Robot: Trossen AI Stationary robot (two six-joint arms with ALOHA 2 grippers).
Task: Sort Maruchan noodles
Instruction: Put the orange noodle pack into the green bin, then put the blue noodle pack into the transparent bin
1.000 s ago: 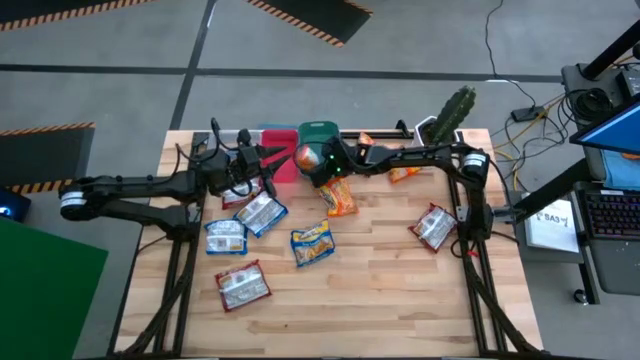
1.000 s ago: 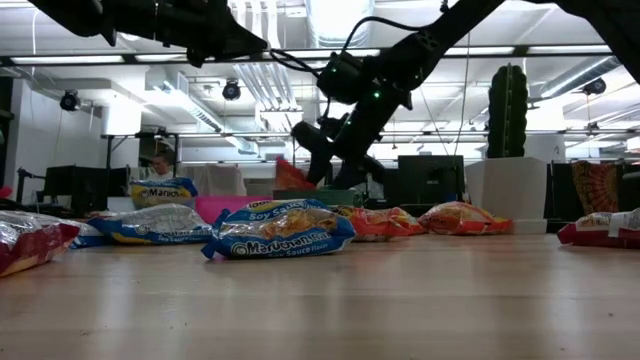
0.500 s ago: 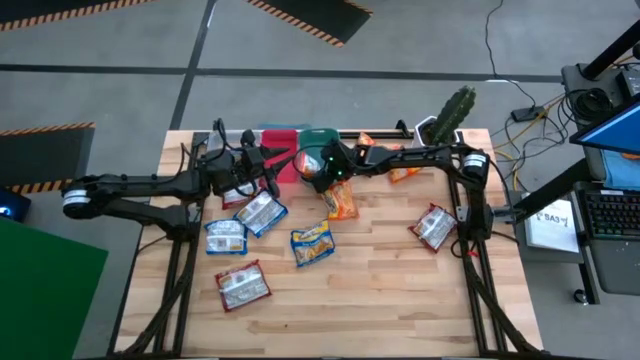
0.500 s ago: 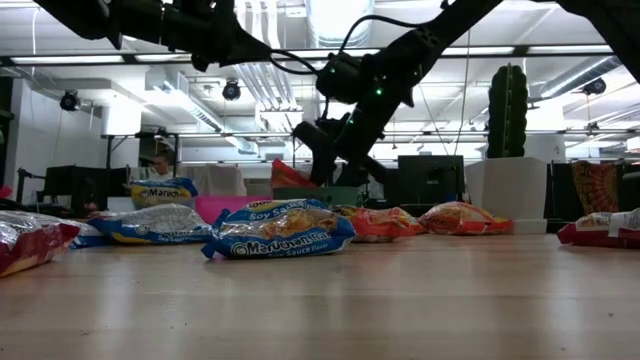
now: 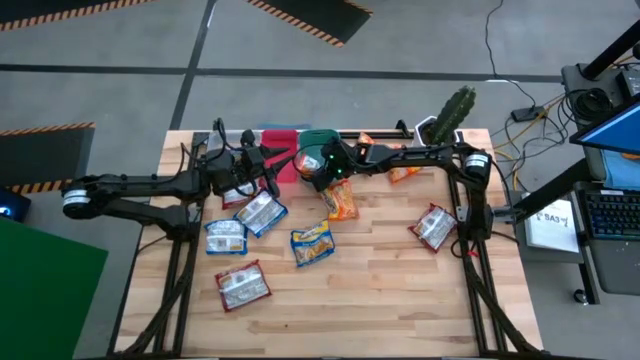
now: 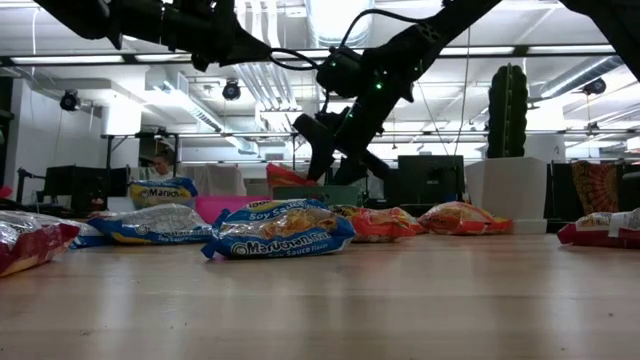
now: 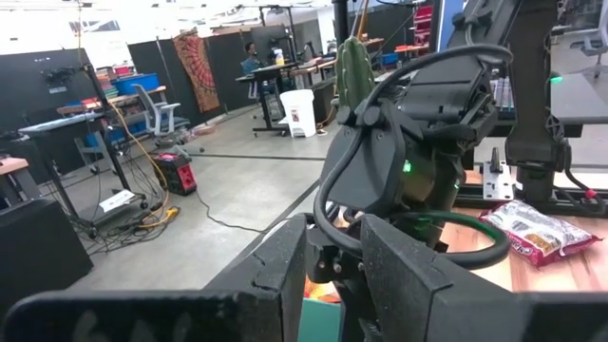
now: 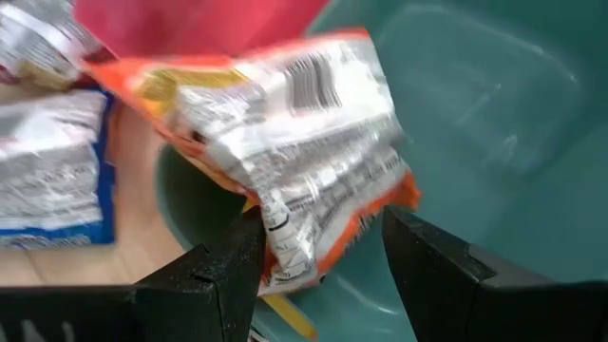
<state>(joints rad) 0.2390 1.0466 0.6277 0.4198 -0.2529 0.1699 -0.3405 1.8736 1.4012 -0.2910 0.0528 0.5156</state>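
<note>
Right gripper (image 8: pixel 318 271), fingers parted around an orange Maruchan noodle packet (image 8: pixel 304 142), at the teal bin (image 8: pixel 494 114), barely moved since a second ago (packet over the rim, released). Probably a move away from the bin next. Left gripper (image 5: pixel 262 160) poised above the red bin (image 5: pixel 283 160), little moved; fingers narrowly parted, seemingly empty. Other packets lying on the table (image 5: pixel 380 280).

Even, bright overhead light falls on the table (image 5: pixel 380 290), casting soft shadows; ceiling lights (image 6: pixel 330 15) glare in the low view, and the right wrist's close-up is blurred.
</note>
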